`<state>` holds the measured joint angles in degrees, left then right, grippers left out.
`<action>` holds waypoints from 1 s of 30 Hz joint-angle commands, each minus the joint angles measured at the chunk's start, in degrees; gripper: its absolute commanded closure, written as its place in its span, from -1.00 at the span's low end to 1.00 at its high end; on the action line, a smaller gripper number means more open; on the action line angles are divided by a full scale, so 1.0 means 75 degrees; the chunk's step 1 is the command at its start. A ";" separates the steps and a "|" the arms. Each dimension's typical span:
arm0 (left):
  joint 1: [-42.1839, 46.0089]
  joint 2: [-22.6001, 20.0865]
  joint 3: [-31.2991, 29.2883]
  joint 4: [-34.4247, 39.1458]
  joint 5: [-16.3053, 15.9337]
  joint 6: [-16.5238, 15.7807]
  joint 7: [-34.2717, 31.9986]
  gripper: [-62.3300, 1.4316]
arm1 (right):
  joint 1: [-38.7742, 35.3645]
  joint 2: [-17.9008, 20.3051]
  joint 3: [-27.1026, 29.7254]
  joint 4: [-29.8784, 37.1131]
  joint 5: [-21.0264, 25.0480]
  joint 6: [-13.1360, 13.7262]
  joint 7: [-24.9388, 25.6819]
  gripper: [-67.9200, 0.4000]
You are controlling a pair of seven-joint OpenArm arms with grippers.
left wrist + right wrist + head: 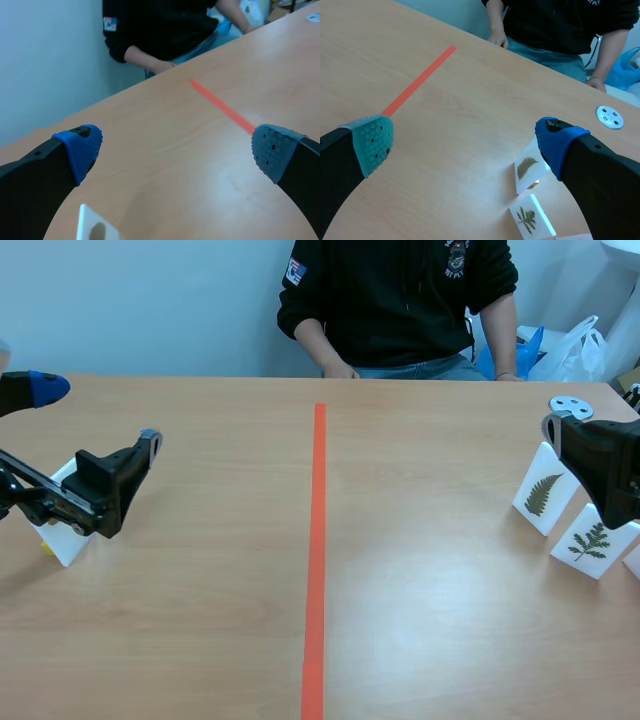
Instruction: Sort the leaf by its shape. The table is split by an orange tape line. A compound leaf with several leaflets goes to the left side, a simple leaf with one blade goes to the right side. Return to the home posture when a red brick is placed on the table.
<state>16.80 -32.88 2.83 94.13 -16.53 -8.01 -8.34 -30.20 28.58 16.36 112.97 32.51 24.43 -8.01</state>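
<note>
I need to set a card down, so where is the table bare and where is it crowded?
Bare wood lies on both sides of the orange tape line, across the middle. Crowded: far right, two leaf cards beside the right claw; far left, a white card under the left claw.

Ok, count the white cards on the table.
3, maybe 4. One card stands far left, partly behind the left gripper. Two stand far right: a fern card and a sprig card. A white sliver beside them may be a fourth.
</note>
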 commanded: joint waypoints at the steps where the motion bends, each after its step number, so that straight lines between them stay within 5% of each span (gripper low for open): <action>1: 0.0221 -0.0044 -0.0052 0.0172 -0.0055 -0.0152 -0.0012 -1.00 | 0.0114 0.0105 0.0052 0.0108 0.0064 -0.0050 0.0087 -0.70; 12: 0.1515 0.0224 -0.0052 0.1419 -0.1090 -0.0268 0.0720 -1.00 | 0.0111 0.0318 0.0058 0.0108 0.0070 -0.0050 0.0085 -0.70; 30: 0.1950 0.0466 -0.0052 0.1504 -0.1480 -0.0213 0.0965 -1.00 | 0.0111 0.0315 0.0058 0.0108 0.0070 -0.0050 0.0055 -0.70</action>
<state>31.57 -29.67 2.79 104.27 -27.33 -9.47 0.19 -30.20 30.17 16.38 112.97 32.51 24.43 -8.03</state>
